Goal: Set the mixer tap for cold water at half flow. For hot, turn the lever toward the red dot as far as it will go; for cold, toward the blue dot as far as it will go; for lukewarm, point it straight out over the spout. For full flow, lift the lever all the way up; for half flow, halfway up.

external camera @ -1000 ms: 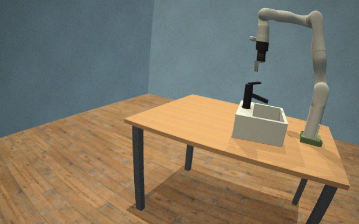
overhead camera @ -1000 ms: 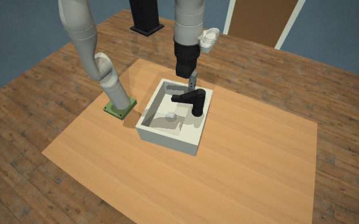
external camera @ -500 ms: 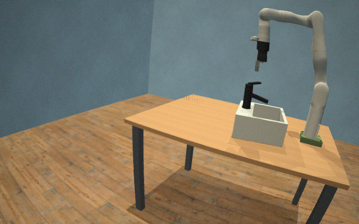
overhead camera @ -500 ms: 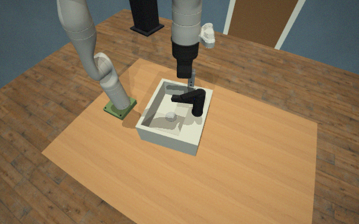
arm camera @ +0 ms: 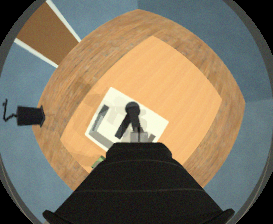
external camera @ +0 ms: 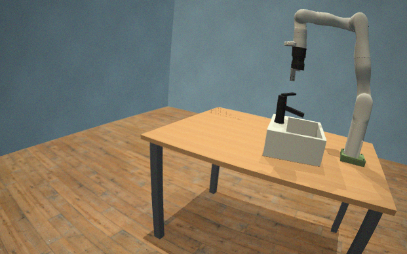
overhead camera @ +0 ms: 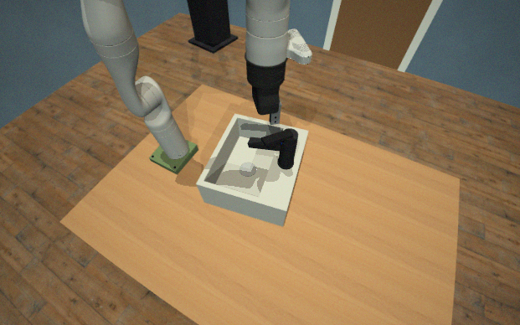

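Note:
A black mixer tap (overhead camera: 286, 148) stands on the rim of a white basin (overhead camera: 253, 167), with its spout (overhead camera: 260, 143) reaching over the bowl. In the exterior view the tap (external camera: 281, 109) has its lever (external camera: 288, 94) lying level at the top, above the spout (external camera: 295, 112). No blue dot shows on the tap body. My gripper (overhead camera: 275, 116) (external camera: 292, 78) is shut and empty, pointing down, well above the tap. In the wrist view the tap (arm camera: 127, 117) and basin (arm camera: 123, 124) lie far below; my fingertips show just above the gripper body.
The arm's green base (overhead camera: 174, 156) is bolted to the wooden table beside the basin. A drain (overhead camera: 247, 168) sits in the basin floor. A black stand (overhead camera: 211, 23) and a brown door (overhead camera: 379, 29) are beyond the table.

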You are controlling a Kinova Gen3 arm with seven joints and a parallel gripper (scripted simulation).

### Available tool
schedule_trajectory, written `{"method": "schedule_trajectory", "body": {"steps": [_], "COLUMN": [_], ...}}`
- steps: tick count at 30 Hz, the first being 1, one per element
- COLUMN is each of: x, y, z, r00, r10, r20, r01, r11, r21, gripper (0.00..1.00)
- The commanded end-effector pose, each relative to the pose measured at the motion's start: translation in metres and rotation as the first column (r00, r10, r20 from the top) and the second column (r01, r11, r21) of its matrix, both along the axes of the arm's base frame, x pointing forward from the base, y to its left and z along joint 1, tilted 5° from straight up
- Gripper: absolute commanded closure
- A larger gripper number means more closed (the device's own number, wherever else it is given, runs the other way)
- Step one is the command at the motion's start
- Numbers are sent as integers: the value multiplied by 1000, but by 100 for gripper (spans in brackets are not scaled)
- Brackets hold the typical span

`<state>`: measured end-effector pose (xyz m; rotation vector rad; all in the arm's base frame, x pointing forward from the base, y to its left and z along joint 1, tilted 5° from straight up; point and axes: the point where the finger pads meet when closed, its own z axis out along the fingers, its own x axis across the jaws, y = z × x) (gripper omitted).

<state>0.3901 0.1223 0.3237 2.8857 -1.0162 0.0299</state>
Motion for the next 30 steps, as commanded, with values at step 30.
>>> {"method": "schedule_trajectory", "body": {"steps": [30], "x": [-7], "y": [-2], "z": [2], "r00": [972], "r10": [233], "r20": [-15], "r01": [-233], "r11": [972], "r21": [3], "gripper": [100]}}
